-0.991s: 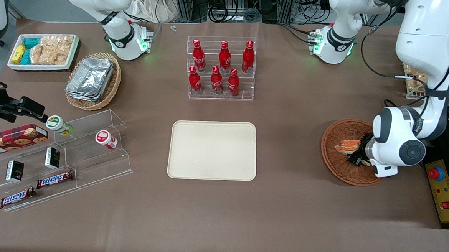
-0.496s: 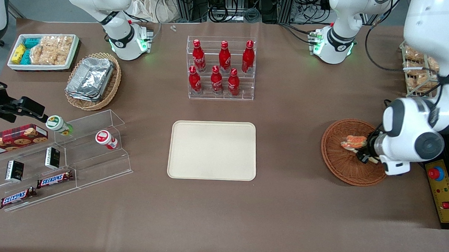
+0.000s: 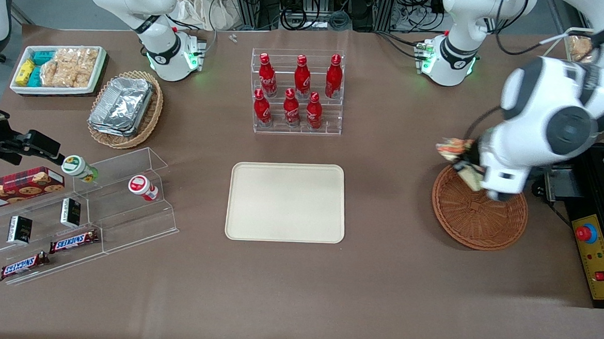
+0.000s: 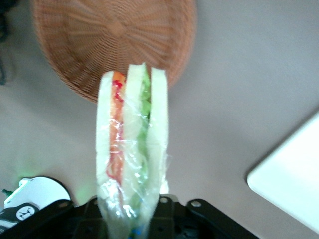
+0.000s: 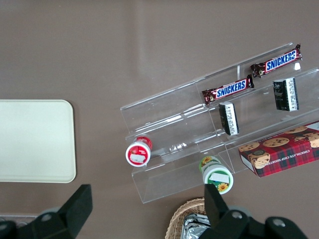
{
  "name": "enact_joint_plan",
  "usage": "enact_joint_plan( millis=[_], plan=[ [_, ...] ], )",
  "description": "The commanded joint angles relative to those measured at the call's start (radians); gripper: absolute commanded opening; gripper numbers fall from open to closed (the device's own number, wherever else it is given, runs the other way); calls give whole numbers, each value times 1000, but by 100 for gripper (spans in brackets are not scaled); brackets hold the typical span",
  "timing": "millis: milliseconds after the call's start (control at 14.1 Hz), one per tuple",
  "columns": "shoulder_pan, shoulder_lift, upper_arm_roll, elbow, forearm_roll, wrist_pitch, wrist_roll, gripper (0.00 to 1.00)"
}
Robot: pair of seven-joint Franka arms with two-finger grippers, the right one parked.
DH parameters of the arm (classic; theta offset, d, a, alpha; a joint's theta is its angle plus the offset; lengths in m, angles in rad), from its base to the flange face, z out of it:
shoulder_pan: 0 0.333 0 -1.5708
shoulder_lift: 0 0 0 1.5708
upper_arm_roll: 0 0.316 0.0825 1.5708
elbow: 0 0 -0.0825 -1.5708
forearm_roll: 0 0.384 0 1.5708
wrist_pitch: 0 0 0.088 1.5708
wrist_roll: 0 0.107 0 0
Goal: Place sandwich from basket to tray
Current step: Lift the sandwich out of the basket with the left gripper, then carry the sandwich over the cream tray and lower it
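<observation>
Sandwich point(image 3: 453, 147) first: your gripper point(image 3: 463, 162) has it clamped, wrapped in clear film, and it hangs in the air at the right of the front frame, over the upper-left rim of the round brown basket point(image 3: 478, 212) — clear of the weave, touching nothing but the fingers. From the wrist camera the sandwich point(image 4: 132, 149) stands on end out of the gripper point(image 4: 134, 219), its long axis pointing straight away from the fingers, the bread slices on either flank with the orange-red and green layers between them; the basket point(image 4: 114, 40) shows past its tip.

The relation that matters for you now: the cream tray point(image 3: 286, 202) lies toward the middle of the front frame, well apart from the gripper, lower and to the left, with only bare brown table between them. In the wrist view a corner of the tray point(image 4: 294, 184) already shows at the lower right.

The arm is raised, its big wrist joint sitting above the basket with the forearm rising toward the upper right corner — I judge a plain sideways carry toward the tray, then a descent.
</observation>
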Motion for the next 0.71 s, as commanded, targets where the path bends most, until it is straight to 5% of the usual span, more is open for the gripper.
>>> enact_joint_plan(
  millis=[0,212,637],
  plan=[
    [5,47,-149,32,-29,44,1,0],
    [-33,83,-280,9,1,219,-5,0],
    [-192,275,-284,12,260,425,-30,0]
  ],
)
